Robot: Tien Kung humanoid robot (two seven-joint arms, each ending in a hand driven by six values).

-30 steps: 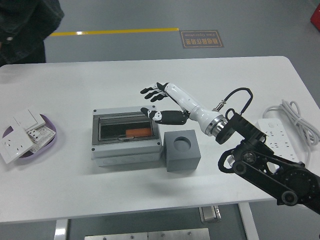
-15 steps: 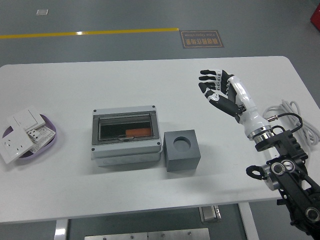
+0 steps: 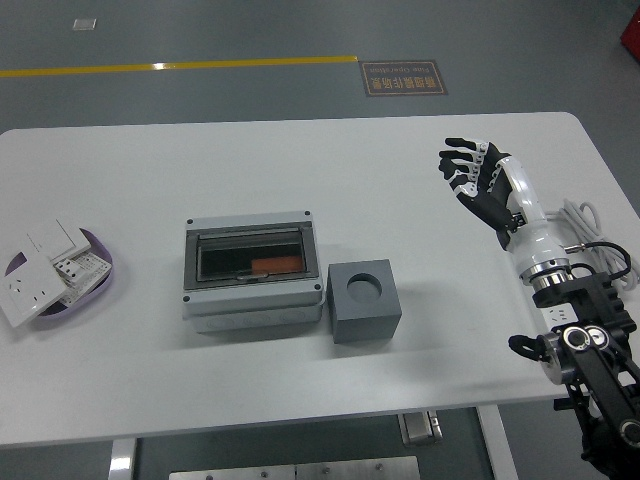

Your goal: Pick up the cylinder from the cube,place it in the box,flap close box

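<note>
The right hand (image 3: 478, 180) is up over the right side of the table (image 3: 140, 170), fingers loosely spread and a little curled, with nothing in it. Its white forearm runs down toward the lower right corner, where the black arm joints show past the table's edge. The hand is well apart from everything it has to do with the task.

Just right of the forearm a white power strip (image 3: 600, 262) lies with its cable coiled near the table's right edge.

Out toward the middle sits the grey cube (image 3: 364, 300), its round socket on top showing empty. Touching or just beside its left face is the box (image 3: 252, 267), a grey case with a dark see-through flap lying down flat over it. Through that flap an orange shape, the cylinder (image 3: 275, 264), shows inside, toward the right of the window.

Far over on the left edge is a purple tray (image 3: 103, 262) piled with white switch plates (image 3: 40, 265) and small parts; some hang over its rim onto the table.

Beyond the table is grey floor with a yellow line (image 3: 180, 66) and a floor sign (image 3: 404, 76).
</note>
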